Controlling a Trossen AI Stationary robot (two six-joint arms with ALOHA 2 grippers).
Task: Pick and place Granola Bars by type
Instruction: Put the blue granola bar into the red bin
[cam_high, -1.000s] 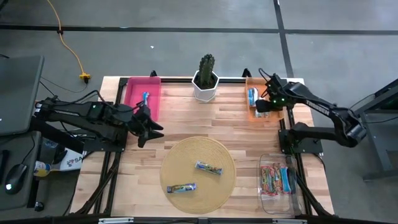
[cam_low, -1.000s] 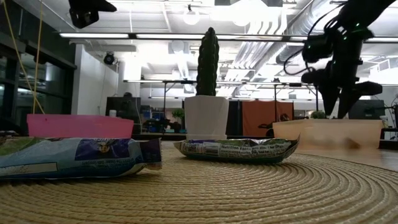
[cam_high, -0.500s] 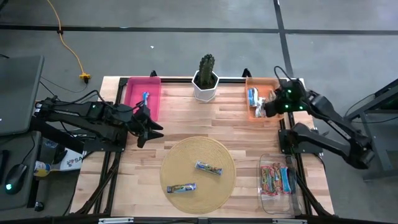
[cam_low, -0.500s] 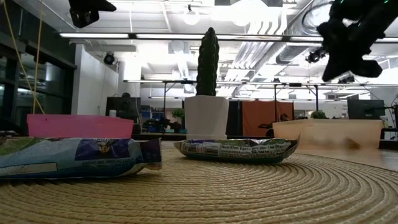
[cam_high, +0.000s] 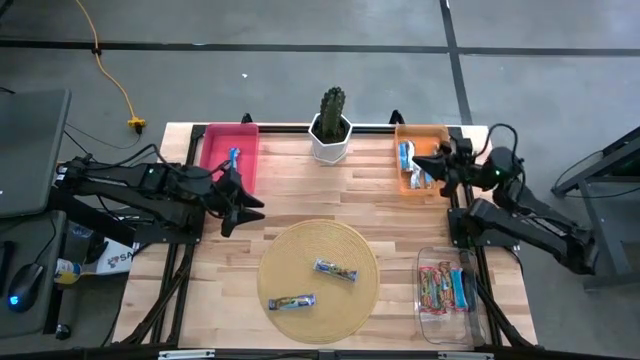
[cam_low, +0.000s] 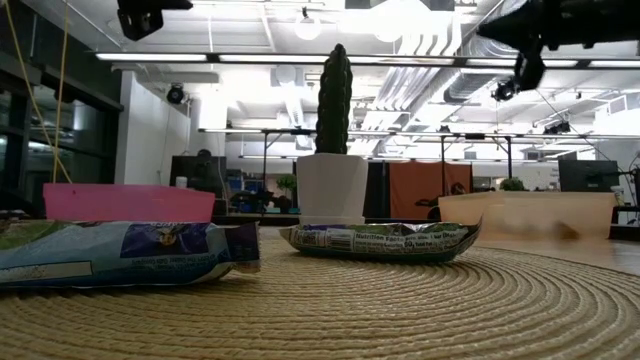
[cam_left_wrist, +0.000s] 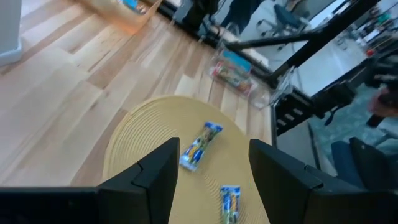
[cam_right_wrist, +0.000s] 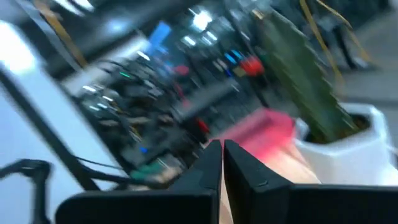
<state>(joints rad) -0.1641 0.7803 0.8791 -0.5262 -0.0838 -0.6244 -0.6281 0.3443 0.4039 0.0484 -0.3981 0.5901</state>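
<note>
Two granola bars (cam_high: 335, 269) (cam_high: 291, 302) with blue-and-white wrappers lie flat on the round woven mat (cam_high: 320, 245). One blue bar (cam_high: 234, 157) lies in the pink bin (cam_high: 215, 150). More bars (cam_high: 406, 155) lie in the orange bin (cam_high: 420, 185), and multicoloured ones (cam_high: 445, 288) in the clear bin (cam_high: 425, 325). My right gripper (cam_high: 422, 162) is shut and empty; it hovers level above the orange bin and points toward the table's left. My left gripper (cam_high: 250, 203) hangs open and empty over the table's left side, between the pink bin and the mat.
A cactus in a white pot (cam_high: 331, 135) stands at the far middle between the pink and orange bins. Bare wood shows between the mat and the bins. The right arm's base (cam_high: 480, 220) stands at the right edge, between the orange and clear bins.
My right gripper has risen out of the orange bin and tipped from pointing down to level. The bars in the bins and on the mat have stayed where they were.
</note>
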